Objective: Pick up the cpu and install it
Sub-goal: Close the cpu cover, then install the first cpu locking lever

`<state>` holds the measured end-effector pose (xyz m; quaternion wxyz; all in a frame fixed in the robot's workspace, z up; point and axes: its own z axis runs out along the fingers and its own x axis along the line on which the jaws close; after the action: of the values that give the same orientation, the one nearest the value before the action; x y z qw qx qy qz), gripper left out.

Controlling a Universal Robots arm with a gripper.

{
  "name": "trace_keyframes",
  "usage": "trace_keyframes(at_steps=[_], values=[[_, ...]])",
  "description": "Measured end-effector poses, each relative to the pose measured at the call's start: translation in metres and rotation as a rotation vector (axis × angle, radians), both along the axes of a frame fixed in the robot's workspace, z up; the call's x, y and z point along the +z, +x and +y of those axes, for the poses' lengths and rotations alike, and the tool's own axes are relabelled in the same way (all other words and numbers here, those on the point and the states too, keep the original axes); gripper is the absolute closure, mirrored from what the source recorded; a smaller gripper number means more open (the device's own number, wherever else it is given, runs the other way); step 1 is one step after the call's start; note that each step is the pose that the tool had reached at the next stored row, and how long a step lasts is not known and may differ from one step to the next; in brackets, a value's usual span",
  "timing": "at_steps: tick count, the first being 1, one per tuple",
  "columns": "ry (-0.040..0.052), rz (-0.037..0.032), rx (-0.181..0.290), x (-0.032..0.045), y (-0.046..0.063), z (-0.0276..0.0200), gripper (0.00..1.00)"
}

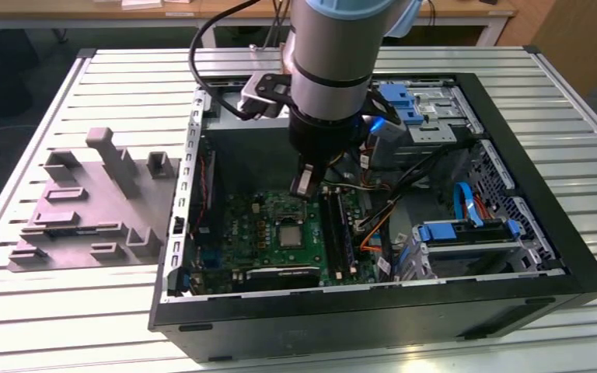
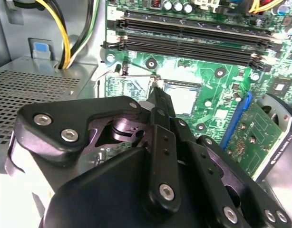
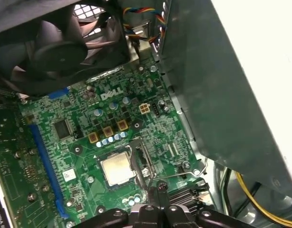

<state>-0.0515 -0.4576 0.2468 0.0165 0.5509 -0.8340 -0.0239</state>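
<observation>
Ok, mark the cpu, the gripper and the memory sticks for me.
cpu (image 3: 117, 170): first wrist view, middle of its silvery metal top, seated in the motherboard socket.
gripper (image 3: 156, 187): first wrist view, at its fingertips, beside the socket.
memory sticks (image 2: 193, 32): second wrist view, on one long black stick's upper edge.

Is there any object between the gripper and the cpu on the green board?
Nothing visible stands between them. The cpu lies flat in its socket on the green board, its top uncovered. The gripper hangs just beside it, near the thin metal lever at the socket's edge. The memory sticks lie off to one side.
</observation>
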Motion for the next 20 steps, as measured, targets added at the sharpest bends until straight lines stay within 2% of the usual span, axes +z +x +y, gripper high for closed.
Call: trace_keyframes(at_steps=[2,7,12,20], values=[[-0.0038,0.0001,0.0,-0.0002,0.0,-0.0015,0.89],[-0.0065,0.0,0.002,-0.0013,-0.001,-0.0074,0.89],[-0.0066,0.0,0.003,-0.0026,-0.002,-0.0171,0.89],[-0.0052,0.0,0.004,-0.0027,-0.002,-0.0176,0.89]])
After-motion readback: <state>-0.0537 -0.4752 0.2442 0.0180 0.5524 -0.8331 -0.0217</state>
